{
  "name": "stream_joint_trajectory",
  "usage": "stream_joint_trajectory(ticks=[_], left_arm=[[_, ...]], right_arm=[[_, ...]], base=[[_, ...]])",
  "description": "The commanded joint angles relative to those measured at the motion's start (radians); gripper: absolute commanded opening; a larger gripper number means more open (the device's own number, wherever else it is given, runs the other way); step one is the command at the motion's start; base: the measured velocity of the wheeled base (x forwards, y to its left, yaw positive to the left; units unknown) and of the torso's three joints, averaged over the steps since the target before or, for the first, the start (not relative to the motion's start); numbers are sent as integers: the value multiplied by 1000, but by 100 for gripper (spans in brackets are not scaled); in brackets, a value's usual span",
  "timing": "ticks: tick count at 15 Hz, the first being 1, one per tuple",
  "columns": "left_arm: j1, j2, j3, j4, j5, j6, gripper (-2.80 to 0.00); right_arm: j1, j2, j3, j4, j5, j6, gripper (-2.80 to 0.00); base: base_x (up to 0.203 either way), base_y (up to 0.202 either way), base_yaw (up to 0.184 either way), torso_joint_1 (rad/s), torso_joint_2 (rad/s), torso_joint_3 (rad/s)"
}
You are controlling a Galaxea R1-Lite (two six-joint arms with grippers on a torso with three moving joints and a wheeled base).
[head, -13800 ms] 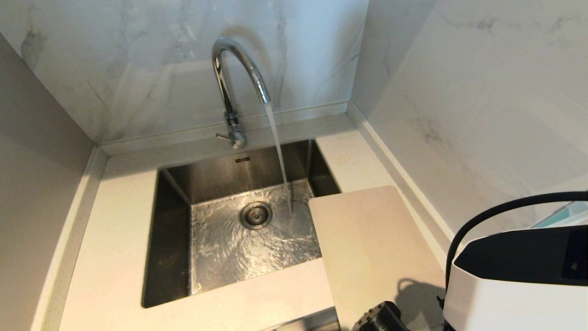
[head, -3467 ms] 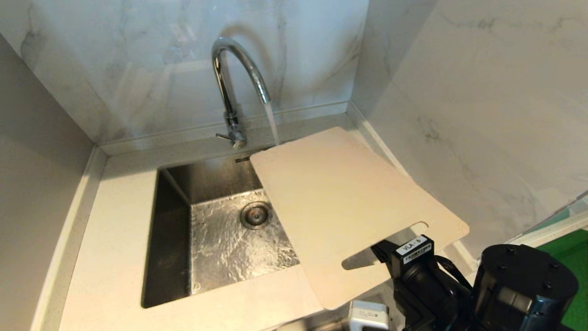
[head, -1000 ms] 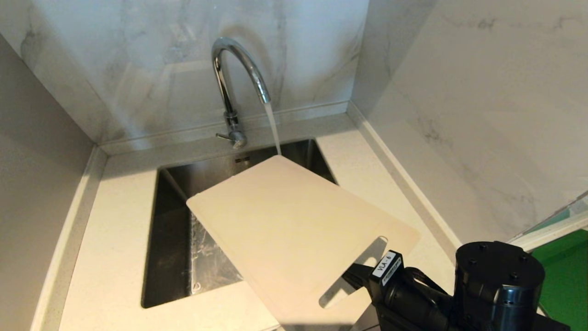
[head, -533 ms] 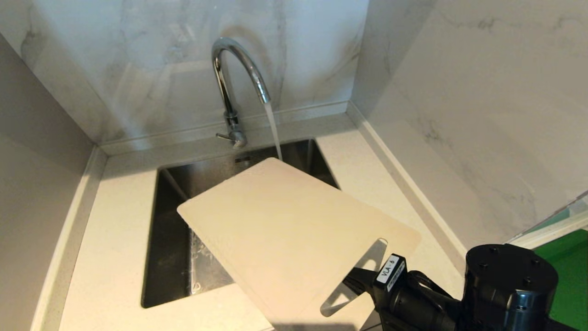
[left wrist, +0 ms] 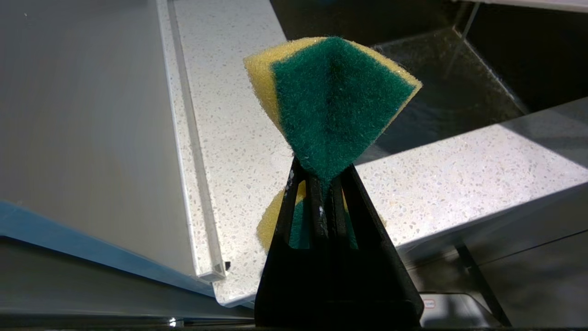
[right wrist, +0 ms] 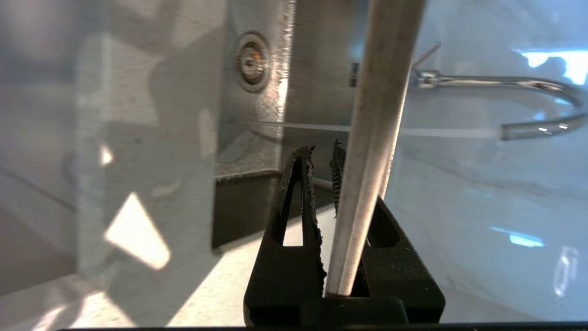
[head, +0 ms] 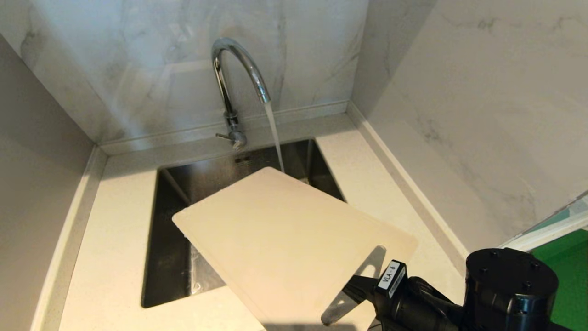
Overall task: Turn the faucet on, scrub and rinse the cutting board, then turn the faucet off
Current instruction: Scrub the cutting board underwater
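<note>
Cutting board: you had the pale beige cutting board lifted and tilted over the sink, its far corner short of the running water and its slotted handle end toward the robot's right.
Board edge: in the right wrist view you saw the cutting board edge-on, standing between the two black fingers.
Right gripper: your right gripper was clamped on the board at the handle slot, low in the head view on the right; in the right wrist view the right gripper pinched the thin board.
Faucet: the chrome faucet stood behind the sink with its stream of water falling past the board's far corner.
Sink: the steel basin lay mostly hidden under the board, with only its left part and back wall showing.
Left gripper: your left gripper was squeezed tight on a yellow and green sponge, held above the speckled countertop beside the sink's near corner.
Surroundings: marble wall stood behind the faucet, and a green mat showed at the far right.
</note>
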Motion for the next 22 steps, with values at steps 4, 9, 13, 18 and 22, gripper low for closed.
stream_joint_trajectory(ticks=[4,9,13,18,22], left_arm=[[0,-1,0,-1,0,0,-280],[0,-1,0,-1,0,0,-280],[0,-1,0,-1,0,0,-280],[0,-1,0,-1,0,0,-280],[0,-1,0,-1,0,0,-280]], right_arm=[[-22,1,18,-8,71,50,-280],[-76,23,-42,-15,176,32,-280],[-173,89,-152,-18,329,-7,-280],[-244,107,-136,-16,432,-90,-280],[-247,148,-149,-26,518,-104,-280]], base=[[0,0,0,0,0,0],[0,0,0,0,0,0],[0,0,0,0,0,0],[0,0,0,0,0,0],[0,0,0,0,0,0]])
